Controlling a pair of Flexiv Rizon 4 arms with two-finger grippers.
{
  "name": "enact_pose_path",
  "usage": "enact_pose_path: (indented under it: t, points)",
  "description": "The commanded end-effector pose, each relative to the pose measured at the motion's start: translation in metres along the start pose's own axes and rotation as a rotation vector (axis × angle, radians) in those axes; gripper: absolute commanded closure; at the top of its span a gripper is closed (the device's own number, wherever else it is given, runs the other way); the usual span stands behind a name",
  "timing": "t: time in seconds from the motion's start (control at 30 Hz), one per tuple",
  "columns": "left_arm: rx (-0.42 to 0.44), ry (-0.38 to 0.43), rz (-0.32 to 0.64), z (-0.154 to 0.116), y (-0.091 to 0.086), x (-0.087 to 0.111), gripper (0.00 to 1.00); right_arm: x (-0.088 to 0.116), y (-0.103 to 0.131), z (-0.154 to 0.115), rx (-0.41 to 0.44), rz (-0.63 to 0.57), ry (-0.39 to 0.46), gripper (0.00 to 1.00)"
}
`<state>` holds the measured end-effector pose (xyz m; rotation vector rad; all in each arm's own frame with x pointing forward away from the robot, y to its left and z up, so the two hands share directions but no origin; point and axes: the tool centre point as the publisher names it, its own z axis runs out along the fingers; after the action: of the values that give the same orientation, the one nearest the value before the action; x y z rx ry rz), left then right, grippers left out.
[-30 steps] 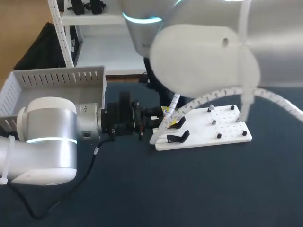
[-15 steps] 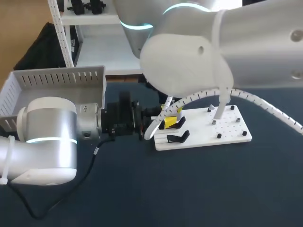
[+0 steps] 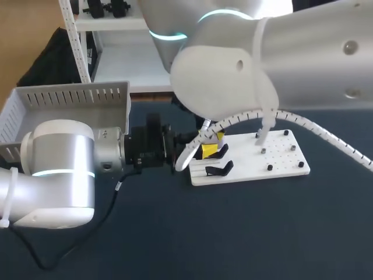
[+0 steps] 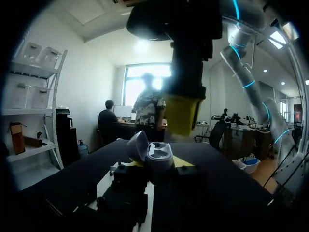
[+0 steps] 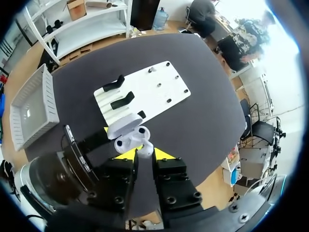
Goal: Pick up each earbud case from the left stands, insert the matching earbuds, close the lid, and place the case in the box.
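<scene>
- Two grippers meet above the stand end of the white board [image 3: 280, 157], well over the dark counter [image 3: 233, 233].
- Your left gripper [image 4: 155, 164] is clamped on the open earbud case [image 4: 158, 155]. It holds the case in the air above that end of the board, with the lid [image 4: 138, 145] tipped back and the open side up.
- Your right gripper [image 5: 144, 154] hangs directly above the case and pinches a small white earbud [image 5: 144, 150] between its yellow tips. The bud is very near the case, but you cannot tell from these views whether it is touching yet.
- Judging by this, the step in hand is the insertion. The case is off its stand, and closing the lid and boxing the case are not yet done.
- The next move calls for a straight, slow descent with the bud lined up over its seat in the case. Keep the left gripper steady and let go only once the bud sits down — a skewed entry could tip it out onto the counter.
- Three black stands [image 3: 220, 169] sit on the board at the end nearest the case.
- The box [image 3: 70, 102] lies well apart from the board, beyond your left arm — that is where the closed case has to go.
</scene>
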<state>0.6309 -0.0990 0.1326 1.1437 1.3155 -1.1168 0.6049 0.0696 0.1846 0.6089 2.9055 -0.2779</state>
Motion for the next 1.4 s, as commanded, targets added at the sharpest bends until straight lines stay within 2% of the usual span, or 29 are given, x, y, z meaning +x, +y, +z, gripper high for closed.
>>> enact_pose_path:
  t: [0.03,0.43,1.4]
  points:
    - [-0.005,-0.003,0.002,0.000,-0.001,0.001,1.00,-0.004,0.002,0.002,0.004,0.003,0.003,1.00]
    - [-0.005,-0.003,0.002,0.000,-0.001,0.001,1.00,-0.013,0.004,0.004,0.025,-0.005,-0.008,1.00]
    - [-0.005,-0.003,0.002,0.000,-0.001,0.001,1.00,-0.011,0.004,0.017,0.024,0.014,0.031,1.00]
